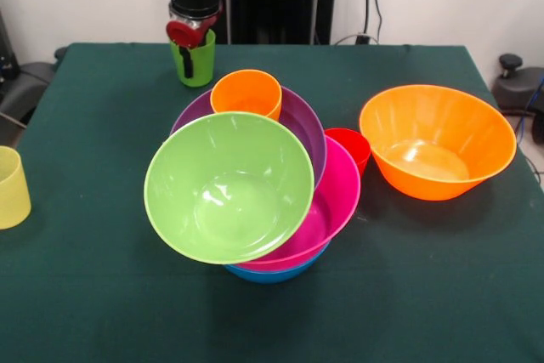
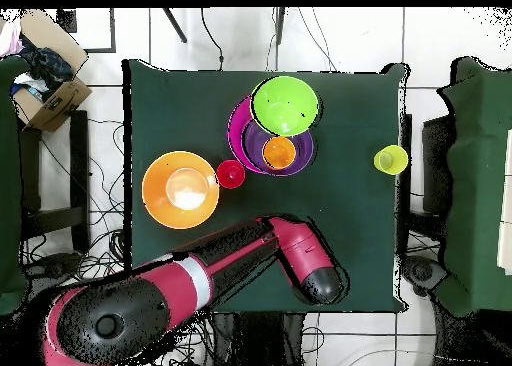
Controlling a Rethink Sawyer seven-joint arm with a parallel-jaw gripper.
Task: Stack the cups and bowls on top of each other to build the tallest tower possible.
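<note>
The tower stands mid-table: a blue bowl (image 1: 274,274) at the bottom, then the pink bowl (image 1: 337,201) and the purple bowl (image 1: 303,129). The lime green bowl (image 1: 228,186) leans tilted on their near side. The orange cup (image 1: 246,93) sits in the purple bowl. The red cup (image 1: 349,147) stands against the pink bowl. The orange bowl (image 1: 438,142) stands alone at the right and the pale yellow cup (image 1: 10,186) at the left edge. My gripper (image 1: 190,34) is shut on the rim of the upright green cup (image 1: 196,63) at the table's far side. Only one blue bowl shows.
From above, my arm (image 2: 250,257) crosses the table's near edge and hides the green cup. The lime bowl (image 2: 285,104), orange cup (image 2: 279,153), red cup (image 2: 230,174), orange bowl (image 2: 180,189) and yellow cup (image 2: 391,160) show. A cardboard box (image 2: 45,87) sits off-table.
</note>
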